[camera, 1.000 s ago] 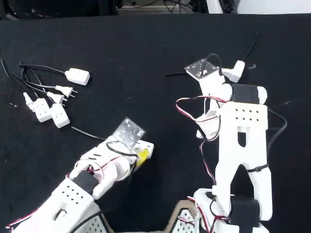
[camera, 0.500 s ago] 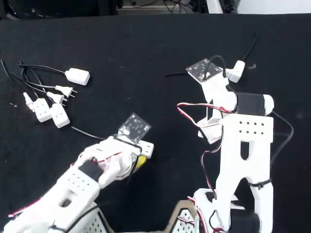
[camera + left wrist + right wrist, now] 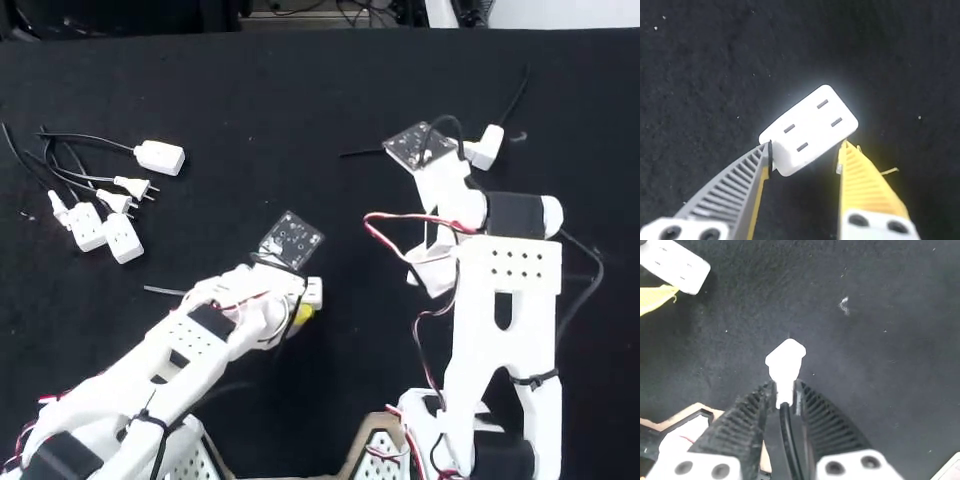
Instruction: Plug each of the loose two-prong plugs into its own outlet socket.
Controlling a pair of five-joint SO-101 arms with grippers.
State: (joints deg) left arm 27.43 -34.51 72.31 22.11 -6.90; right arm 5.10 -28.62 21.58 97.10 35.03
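Observation:
My left gripper is part open around a white outlet socket, whose four-slot face points toward the camera. From above, that socket sits near the table's middle at the left arm's tip. My right gripper is shut on a small white two-prong plug; its black cord runs back between the fingers. The socket also appears farther off in the right wrist view. In the high view the right arm's wrist is at the back right.
Loose parts lie at the far left: a white socket, two plugs with black cords, and two more sockets. A white piece with a black cord is beside the right wrist. The table edge runs along the back.
The left gripper has moved only slightly, with the socket still near the table's middle. The right arm shifted slightly right at first, then stayed put.

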